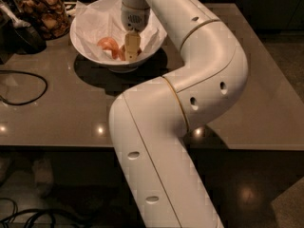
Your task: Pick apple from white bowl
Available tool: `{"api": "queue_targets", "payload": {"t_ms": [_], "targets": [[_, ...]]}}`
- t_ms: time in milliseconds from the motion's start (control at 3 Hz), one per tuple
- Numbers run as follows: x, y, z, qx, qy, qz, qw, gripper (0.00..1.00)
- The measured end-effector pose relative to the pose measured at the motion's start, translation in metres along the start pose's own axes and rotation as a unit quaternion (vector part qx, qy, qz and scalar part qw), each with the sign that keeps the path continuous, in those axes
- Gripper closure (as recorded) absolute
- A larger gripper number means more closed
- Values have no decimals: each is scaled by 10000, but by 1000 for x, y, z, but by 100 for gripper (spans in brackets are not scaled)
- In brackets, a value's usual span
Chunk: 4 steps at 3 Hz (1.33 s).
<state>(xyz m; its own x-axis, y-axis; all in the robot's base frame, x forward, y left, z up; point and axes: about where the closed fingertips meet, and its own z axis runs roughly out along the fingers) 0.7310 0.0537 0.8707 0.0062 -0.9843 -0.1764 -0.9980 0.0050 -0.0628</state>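
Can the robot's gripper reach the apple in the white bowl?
Probably yes. The gripper is down inside the white bowl, right next to the apple, and nothing seems to lie between them.

Dim overhead light; the bowl [78,25] shadows the table [61,103] frontward, with glare spots along its front edge; the gripper [131,46] in the bowl seems shaded.
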Motion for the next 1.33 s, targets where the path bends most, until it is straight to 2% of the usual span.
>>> {"api": "queue_targets", "payload": {"t_ms": [333,667,1333], "targets": [[-1,0,6,-57,4,-3,10000,29],[-2,0,10,-85,7,-100,9999,47],[-2,0,10,-92,9,-119,9999,93]]}}
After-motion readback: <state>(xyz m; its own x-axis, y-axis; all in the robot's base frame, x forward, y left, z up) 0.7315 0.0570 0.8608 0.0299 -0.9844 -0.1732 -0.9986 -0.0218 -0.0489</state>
